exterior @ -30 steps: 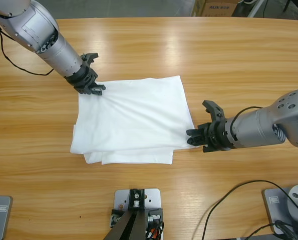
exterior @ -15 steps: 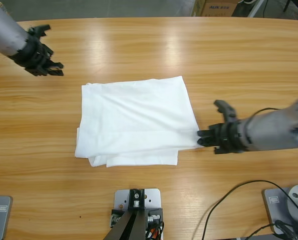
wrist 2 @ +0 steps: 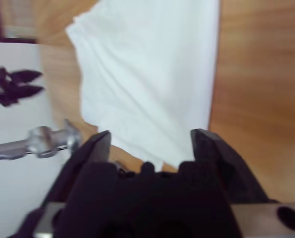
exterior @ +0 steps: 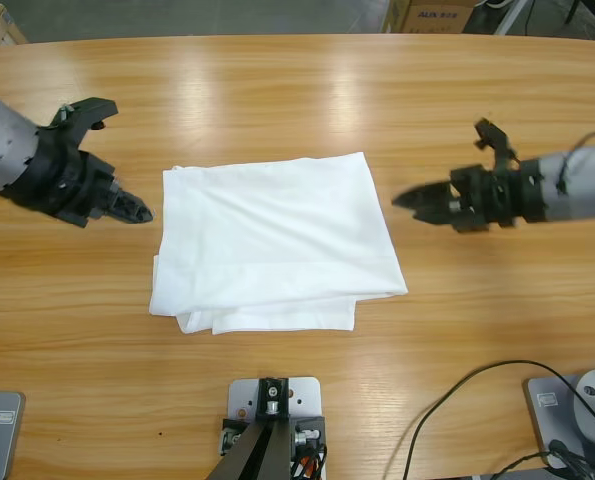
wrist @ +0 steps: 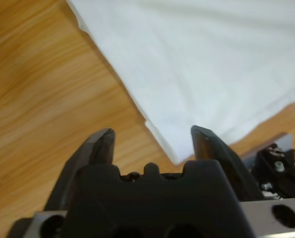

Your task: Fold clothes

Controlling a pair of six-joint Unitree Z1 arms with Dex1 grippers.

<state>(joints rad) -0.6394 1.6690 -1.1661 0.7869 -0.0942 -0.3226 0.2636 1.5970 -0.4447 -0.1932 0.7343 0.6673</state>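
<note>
Folded T-shirt [exterior: 272, 240] lies free on table [exterior: 307, 90]
Left gripper [exterior: 127, 207] and right gripper [exterior: 409, 198] spread, empty; a snagged edge could undo the uneven bottom layers.

Bare table [exterior: 307, 100] all around folded T-shirt [exterior: 272, 240], nothing blocking

We cannot make out the collar or neck label of the T-shirt [exterior: 275, 245]; folded, it shows only plain white layers. In the left wrist view the T-shirt [wrist: 211, 64] runs off the top and right edges. In the right wrist view the T-shirt [wrist 2: 152, 74] is blurred and cut off at the top, and something left of it is a dark smear.
</note>
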